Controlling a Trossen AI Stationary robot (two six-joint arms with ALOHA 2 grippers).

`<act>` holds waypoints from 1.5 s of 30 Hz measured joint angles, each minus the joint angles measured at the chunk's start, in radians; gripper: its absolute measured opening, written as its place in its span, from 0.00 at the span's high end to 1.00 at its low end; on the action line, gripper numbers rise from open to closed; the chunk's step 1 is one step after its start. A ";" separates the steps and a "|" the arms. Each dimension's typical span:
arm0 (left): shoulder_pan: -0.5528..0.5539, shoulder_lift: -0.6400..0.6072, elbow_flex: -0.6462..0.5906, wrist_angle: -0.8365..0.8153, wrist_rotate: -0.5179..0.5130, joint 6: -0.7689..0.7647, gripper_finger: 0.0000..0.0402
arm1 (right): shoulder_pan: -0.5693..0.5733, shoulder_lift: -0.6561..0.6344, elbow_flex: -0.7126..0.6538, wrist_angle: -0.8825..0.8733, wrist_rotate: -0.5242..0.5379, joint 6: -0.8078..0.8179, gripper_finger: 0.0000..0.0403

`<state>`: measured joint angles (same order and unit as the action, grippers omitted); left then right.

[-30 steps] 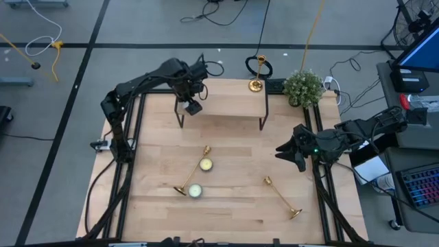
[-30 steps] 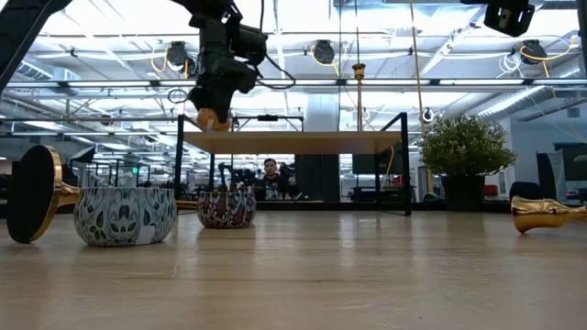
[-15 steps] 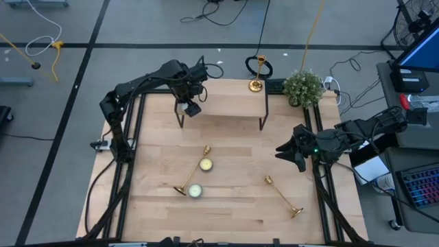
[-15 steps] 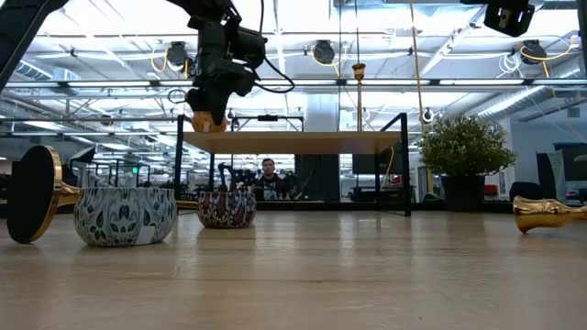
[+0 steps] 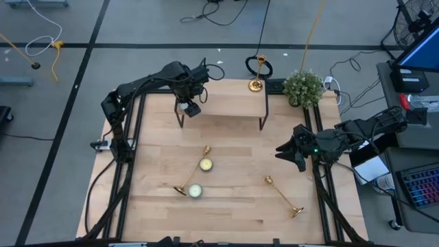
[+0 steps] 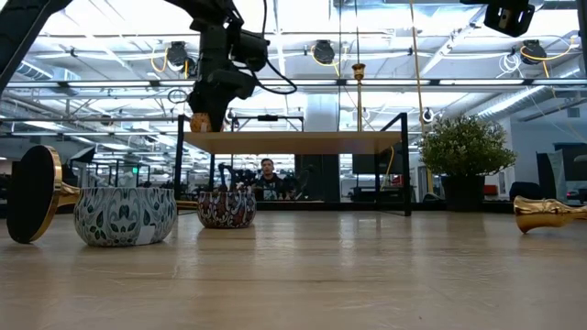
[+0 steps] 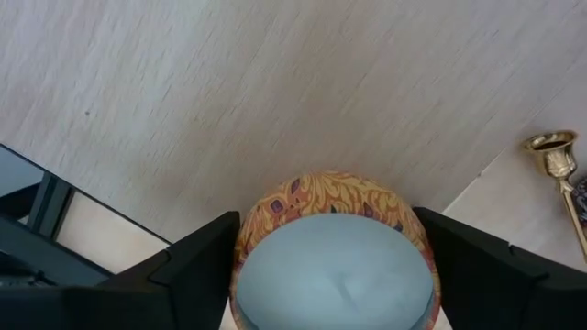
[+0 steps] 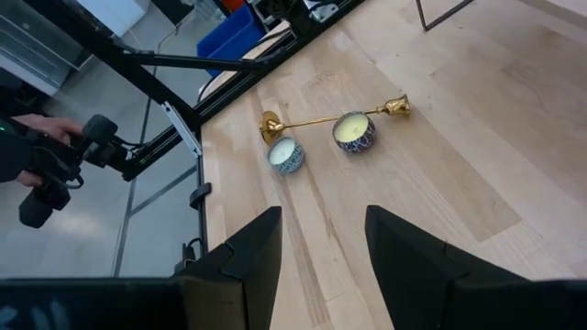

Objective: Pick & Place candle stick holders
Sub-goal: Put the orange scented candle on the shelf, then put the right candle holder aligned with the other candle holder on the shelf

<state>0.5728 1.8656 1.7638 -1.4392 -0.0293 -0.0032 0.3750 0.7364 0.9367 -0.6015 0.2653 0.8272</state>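
Observation:
Three gold candle stick holders show. One stands upright (image 5: 257, 74) on its base at the raised wooden shelf's (image 5: 223, 103) far right end and also shows in the low view (image 6: 359, 92). Two lie on their sides on the table, one left of centre (image 5: 193, 170) and one near the right front (image 5: 282, 197). My left gripper (image 5: 193, 108) is over the shelf's left end, shut on an orange-patterned candle tin (image 7: 335, 247). My right gripper (image 8: 321, 247) is open and empty at the table's right edge (image 5: 291, 152). My left gripper pinches the orange-patterned tin's round wall (image 7: 246, 240) between its two fingers, one on each opposite side. The fingers come from above, pointing down. The tin sits upright, wax face up, close over the shelf top (image 6: 200, 122); whether it touches the shelf I cannot tell.
Two patterned candle tins (image 5: 205, 164) (image 5: 195, 191) stand beside the left lying candlestick. A potted plant (image 5: 302, 87) stands at the far right corner. Black frame rails run along both table sides. A person's hand (image 8: 37, 165) shows beyond the table.
My left gripper has moved a little toward the table's left edge with the tin, still shut on it, and the tin now sits more upright over the shelf's left end.

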 joint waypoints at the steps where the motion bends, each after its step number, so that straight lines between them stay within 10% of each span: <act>1: 0.000 0.000 0.000 -0.001 0.001 0.000 0.23 | 0.000 0.000 0.000 0.000 0.000 0.000 0.61; 45: -0.018 -0.003 0.094 -0.017 -0.053 -0.006 0.15 | -0.001 0.000 0.000 0.000 0.003 -0.002 0.61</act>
<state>0.5549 1.8626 1.8578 -1.4562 -0.0824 -0.0089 0.3744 0.7364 0.9367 -0.6018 0.2687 0.8257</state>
